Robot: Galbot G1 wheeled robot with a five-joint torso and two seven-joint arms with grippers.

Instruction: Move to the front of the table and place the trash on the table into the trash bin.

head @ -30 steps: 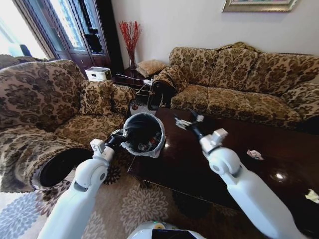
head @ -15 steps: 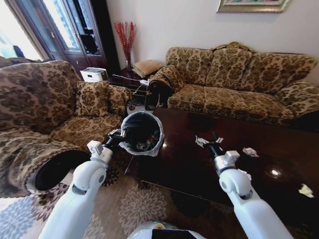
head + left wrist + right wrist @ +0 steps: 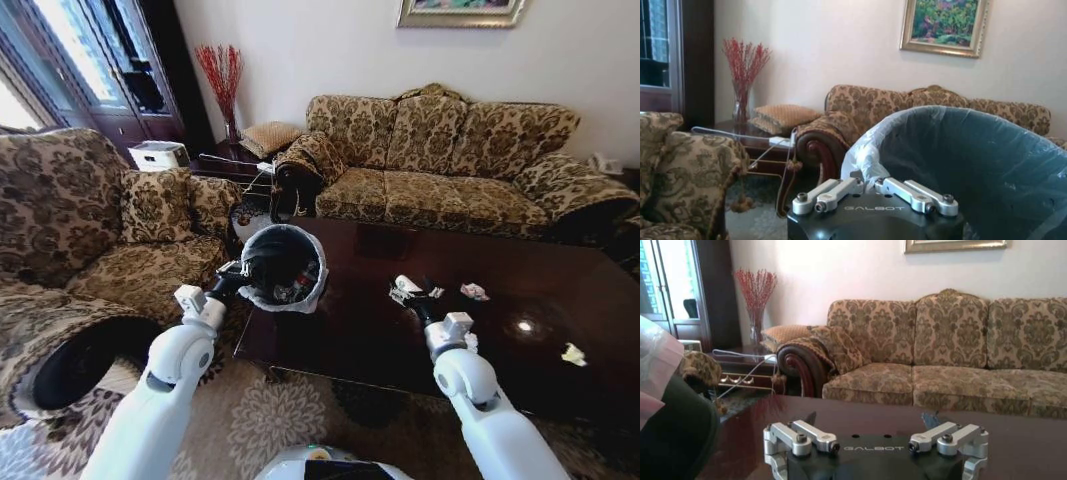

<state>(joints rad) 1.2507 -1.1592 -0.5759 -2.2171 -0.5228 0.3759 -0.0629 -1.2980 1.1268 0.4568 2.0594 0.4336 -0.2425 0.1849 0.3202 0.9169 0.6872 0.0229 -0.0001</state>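
My left gripper is shut on the rim of the trash bin, a round black bin with a whitish liner, and holds it tilted at the table's left end. The left wrist view shows the left gripper pinching the liner's edge. Some trash lies inside the bin. My right gripper hangs open just above the dark glossy table, right of the bin, with nothing between its fingers. A crumpled white paper wad lies a little to its right. Another wad lies near the table's right end.
A patterned sofa runs along the far side of the table. A matching armchair stands to the left, close behind the bin. A side table with red twigs in a vase fills the back corner. Patterned carpet lies in front.
The head view has swung to the right. My right gripper has drawn away from the bin and come down over the middle of the table. The left gripper still holds the bin.
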